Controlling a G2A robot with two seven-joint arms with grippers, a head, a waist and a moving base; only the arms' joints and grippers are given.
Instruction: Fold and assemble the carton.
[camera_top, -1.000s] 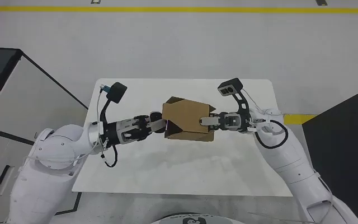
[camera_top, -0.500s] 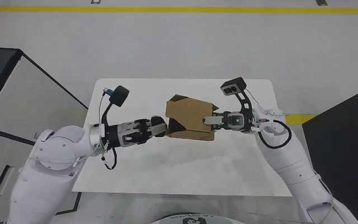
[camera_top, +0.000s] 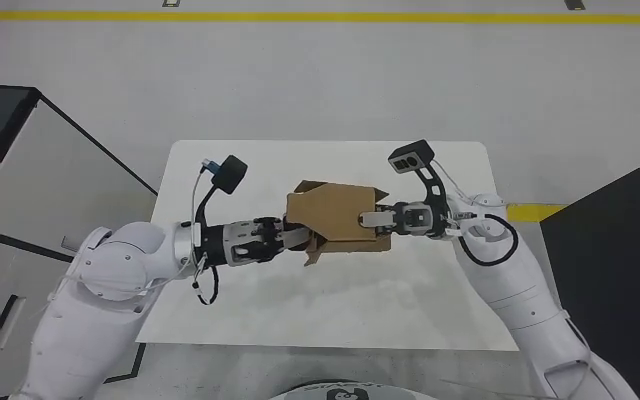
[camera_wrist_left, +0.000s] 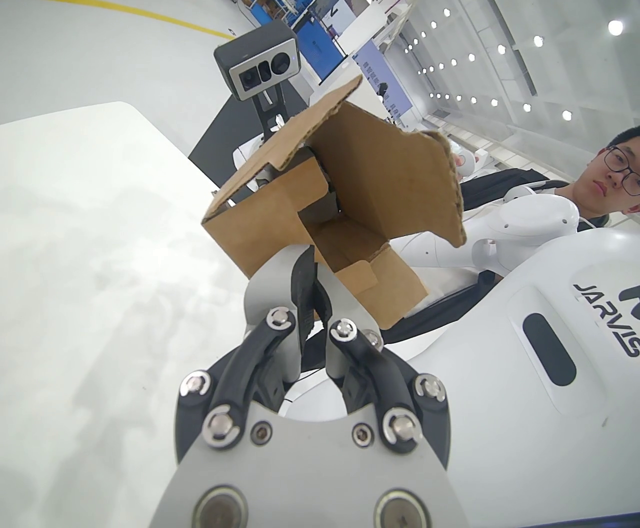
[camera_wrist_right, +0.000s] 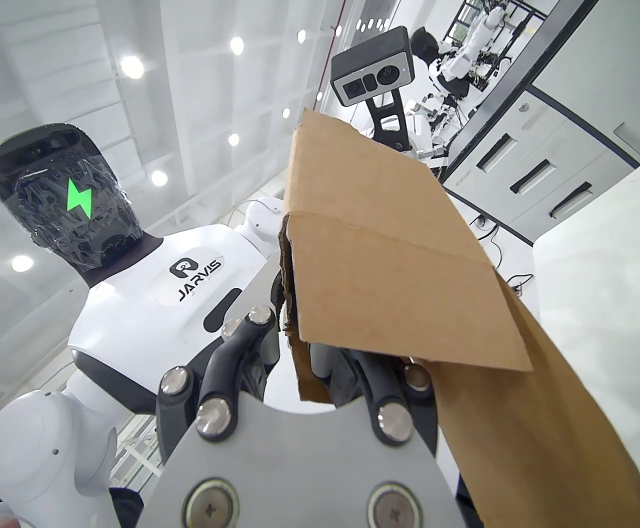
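Note:
The brown carton (camera_top: 335, 205) is held above the middle of the white table (camera_top: 400, 310), partly unfolded. One flap sticks out at its near-left corner. My left gripper (camera_top: 303, 237) is at that corner. In the left wrist view the carton (camera_wrist_left: 380, 175) gapes toward the camera and the left gripper (camera_wrist_left: 317, 270) looks shut on nothing, its tips against the carton's lower edge. My right gripper (camera_top: 362, 217) lies over the carton's right side. In the right wrist view a carton (camera_wrist_right: 380, 270) wall passes between the right gripper (camera_wrist_right: 300, 320), which is shut on it.
A black-framed panel (camera_top: 60, 150) stands off the table's left side, and a dark block (camera_top: 600, 230) stands off its right. The table's near half (camera_top: 350, 320) and far edge (camera_top: 330, 150) are bare.
My left gripper has moved right along the carton's near-left corner. The carton has turned slightly, and a flap now hangs out at that corner. The right gripper has barely moved.

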